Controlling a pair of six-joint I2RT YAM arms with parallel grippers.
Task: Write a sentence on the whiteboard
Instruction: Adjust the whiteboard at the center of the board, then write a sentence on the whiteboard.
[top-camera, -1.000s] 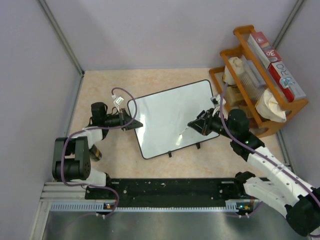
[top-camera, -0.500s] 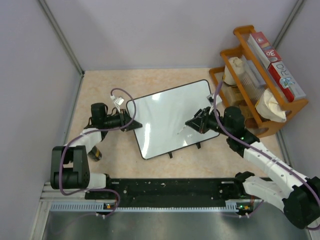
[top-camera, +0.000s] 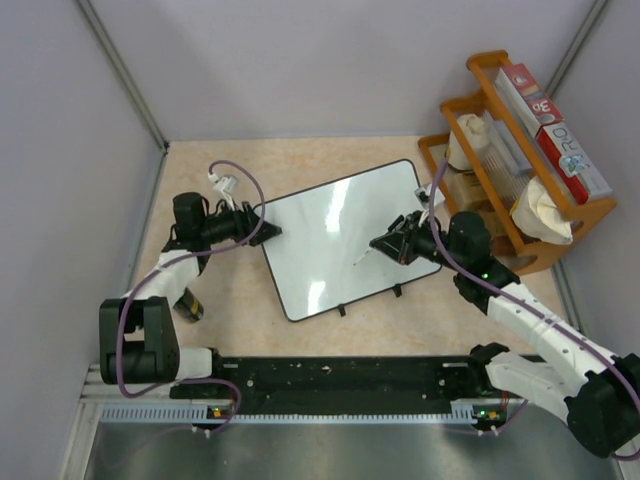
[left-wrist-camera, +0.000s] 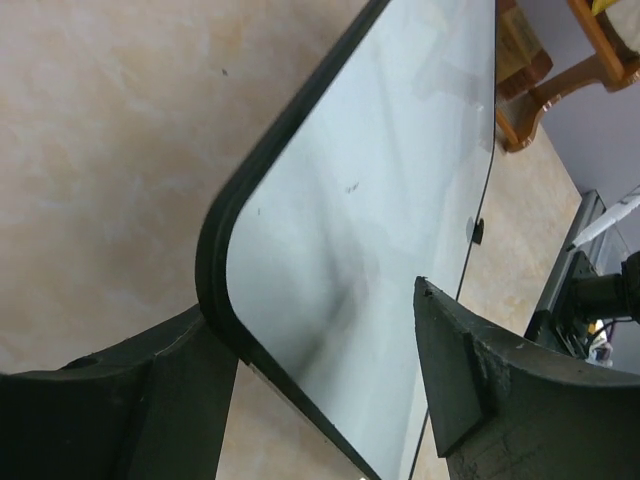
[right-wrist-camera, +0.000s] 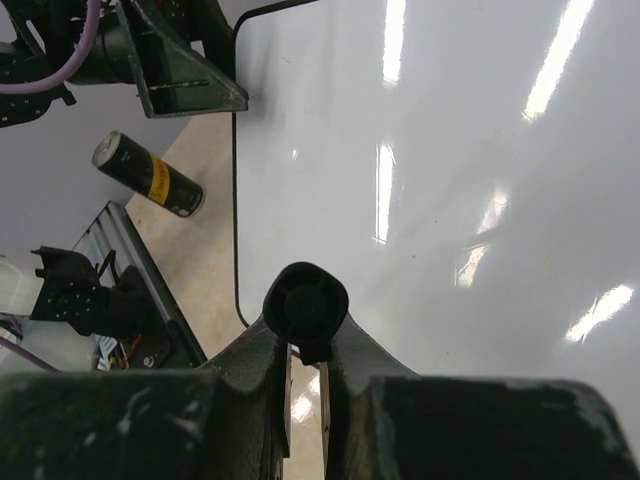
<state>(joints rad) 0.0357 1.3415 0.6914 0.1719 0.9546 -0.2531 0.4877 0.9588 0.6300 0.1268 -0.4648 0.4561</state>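
The whiteboard lies flat and skewed on the table, its surface blank and glossy. My left gripper is open at the board's left corner. In the left wrist view the black-framed corner of the whiteboard runs between the spread fingers of the left gripper. My right gripper hovers over the board's right half, shut on a marker. The marker's black round end shows between the fingers of the right gripper, pointing down at the board.
A wooden rack with boxes and bundles stands close to the board's right side. A black and yellow can lies by the left arm, also seen as the can in the right wrist view. Grey walls enclose the table.
My left gripper has opened and moved a little toward the back, at the board's left corner. The right gripper shifted slightly left over the board, marker still held.
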